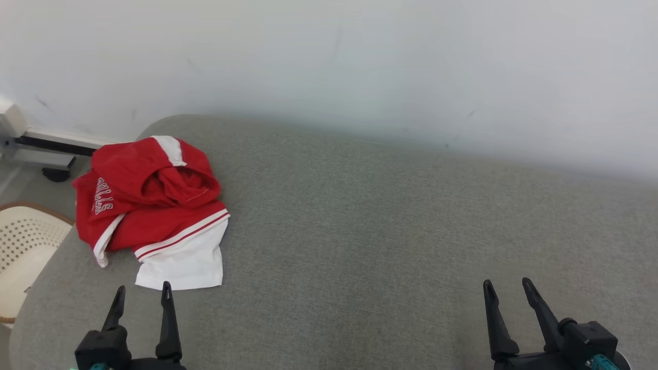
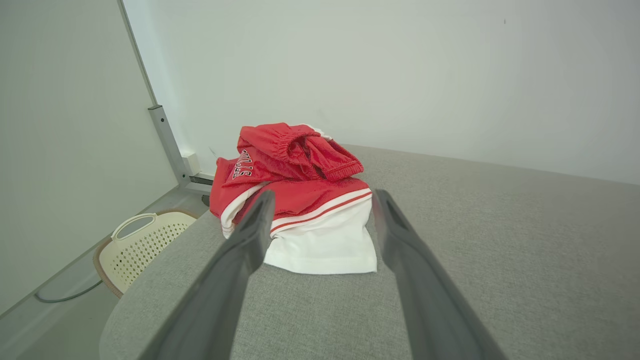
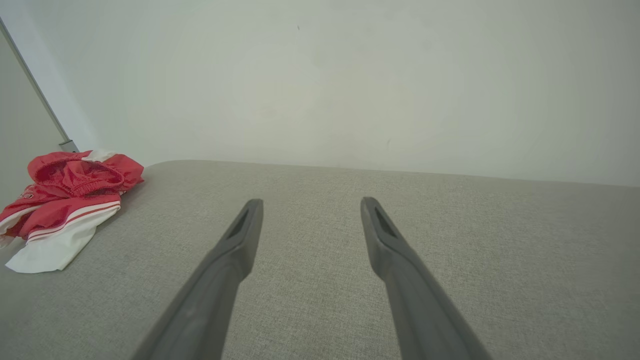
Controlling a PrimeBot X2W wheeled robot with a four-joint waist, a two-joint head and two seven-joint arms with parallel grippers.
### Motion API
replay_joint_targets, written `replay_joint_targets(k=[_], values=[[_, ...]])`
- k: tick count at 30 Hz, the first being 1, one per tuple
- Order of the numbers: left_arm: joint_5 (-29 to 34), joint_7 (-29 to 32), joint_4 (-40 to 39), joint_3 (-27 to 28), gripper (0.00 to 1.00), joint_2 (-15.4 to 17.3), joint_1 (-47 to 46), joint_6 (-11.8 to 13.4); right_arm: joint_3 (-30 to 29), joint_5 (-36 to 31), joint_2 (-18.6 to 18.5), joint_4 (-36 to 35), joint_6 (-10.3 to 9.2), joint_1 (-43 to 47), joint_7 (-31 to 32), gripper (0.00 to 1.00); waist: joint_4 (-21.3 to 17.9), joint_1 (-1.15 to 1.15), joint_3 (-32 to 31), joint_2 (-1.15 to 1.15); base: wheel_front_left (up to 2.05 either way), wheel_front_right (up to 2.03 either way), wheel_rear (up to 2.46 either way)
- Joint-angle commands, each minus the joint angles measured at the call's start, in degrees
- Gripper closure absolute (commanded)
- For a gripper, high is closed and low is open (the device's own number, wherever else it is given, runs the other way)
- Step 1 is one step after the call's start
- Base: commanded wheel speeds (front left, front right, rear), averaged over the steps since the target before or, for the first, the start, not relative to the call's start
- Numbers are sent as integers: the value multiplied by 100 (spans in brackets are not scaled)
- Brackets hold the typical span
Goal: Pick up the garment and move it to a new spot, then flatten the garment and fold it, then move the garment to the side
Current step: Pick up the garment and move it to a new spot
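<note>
The garment (image 1: 154, 205) is a red and white pair of sports shorts, crumpled in a heap near the far left corner of the grey padded surface (image 1: 385, 231). My left gripper (image 1: 143, 288) stands open just in front of the garment's white hem, apart from it. In the left wrist view the garment (image 2: 300, 200) lies straight ahead between the open fingers (image 2: 250, 240). My right gripper (image 1: 506, 283) is open at the lower right, far from the cloth. From the right wrist view the garment (image 3: 65, 200) sits at the far left.
A cream perforated basket (image 1: 23, 246) stands on the floor left of the padded surface, below its edge. A white wall (image 1: 360, 61) runs close behind. A grey metal frame (image 1: 36, 149) sits at the wall's foot on the left.
</note>
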Motion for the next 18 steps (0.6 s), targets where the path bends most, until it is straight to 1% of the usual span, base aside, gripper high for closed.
replay_joint_targets(k=[1, 11, 15, 18], values=[[-7, 10, -34, 10, 0, 35, 45, 27, 10, 50, -13, 22, 21, 75, -16, 0, 336, 0, -57, 0, 0, 0, 0], [-26, -3, -109, 91, 0, 114, 73, 137, 87, 172, -13, 156, 21, 44, -110, 0, 1044, 0, -98, 0, 0, 0, 0], [-47, -33, -115, 171, 0, 167, 142, 205, 132, 189, -13, 191, 21, 14, -140, 0, 1214, 0, -102, 0, 0, 0, 0], [-24, 4, -241, 179, 0, 130, 201, 301, 148, 199, -13, 212, 21, -2, -149, 0, 1267, 0, -107, 0, 0, 0, 0]])
